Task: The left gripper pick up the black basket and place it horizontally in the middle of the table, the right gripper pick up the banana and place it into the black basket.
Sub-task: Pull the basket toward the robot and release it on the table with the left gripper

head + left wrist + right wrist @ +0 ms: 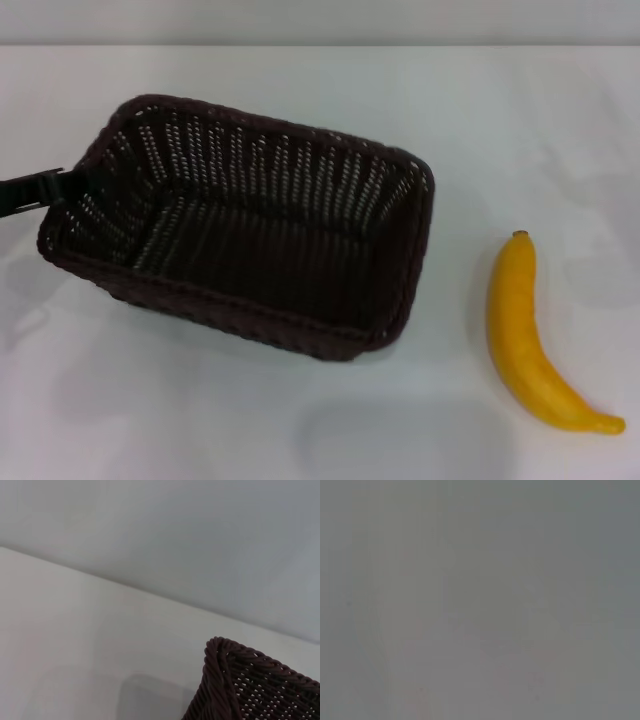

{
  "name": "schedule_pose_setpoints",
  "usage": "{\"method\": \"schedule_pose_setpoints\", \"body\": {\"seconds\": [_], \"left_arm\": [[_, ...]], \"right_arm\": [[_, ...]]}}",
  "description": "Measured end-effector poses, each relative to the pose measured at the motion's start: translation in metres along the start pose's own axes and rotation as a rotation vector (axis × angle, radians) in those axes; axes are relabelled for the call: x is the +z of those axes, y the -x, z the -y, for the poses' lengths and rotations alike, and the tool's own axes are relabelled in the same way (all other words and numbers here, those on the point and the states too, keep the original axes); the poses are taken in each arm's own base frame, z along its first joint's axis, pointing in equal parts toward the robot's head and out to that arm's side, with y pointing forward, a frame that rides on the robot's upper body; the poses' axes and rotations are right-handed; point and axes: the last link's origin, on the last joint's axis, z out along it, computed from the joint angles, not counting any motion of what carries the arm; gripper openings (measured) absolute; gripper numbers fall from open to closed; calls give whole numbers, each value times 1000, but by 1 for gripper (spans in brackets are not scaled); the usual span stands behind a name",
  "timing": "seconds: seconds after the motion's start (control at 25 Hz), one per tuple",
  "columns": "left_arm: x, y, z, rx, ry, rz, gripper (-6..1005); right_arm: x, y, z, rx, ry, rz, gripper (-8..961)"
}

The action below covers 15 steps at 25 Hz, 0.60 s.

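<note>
Table [300,430], white and smooth, fills nearly the whole head view. At its far left edge the left gripper [58,185] reaches in on a slim black arm and meets the short left end of the basket [250,225] at the rim. Only a narrow black part of it shows, and I cannot tell whether its fingers are apart or clamped on the wicker.

The basket is dark brown-black, woven, with a braided rim and slotted sides. It sits left of centre, long side running across the view and slanting a little, with the right end nearer the robot. Its left end looks raised, so the opening tips toward the camera, and the inside is empty. A soft shadow lies on the table under its near side.

In the left wrist view one braided corner of the basket [235,680] shows against the table [75,640].

To the right, well apart from the basket, the banana [525,335] lies flat on the table, yellow-orange, its dark stem tip pointing away from the robot and its curve bowing toward the basket.

The right gripper is out of sight, and its wrist view shows only a plain grey blur.
</note>
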Motion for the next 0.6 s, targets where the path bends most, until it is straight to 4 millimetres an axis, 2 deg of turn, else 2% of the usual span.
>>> {"method": "schedule_pose_setpoints", "body": {"seconds": [0.2,0.48,0.6], "left_arm": [[3,-13,-9,17,23,99,186],[5,-16,-8,28,38,151,186],[2,-16,-4,23,31,159,266]], "right_arm": [[2,0,-1,6,-5,5,856],[-2,-3,-1,12,-15,3,856],[-4,-5,-2,17,-19,1,856]]}}
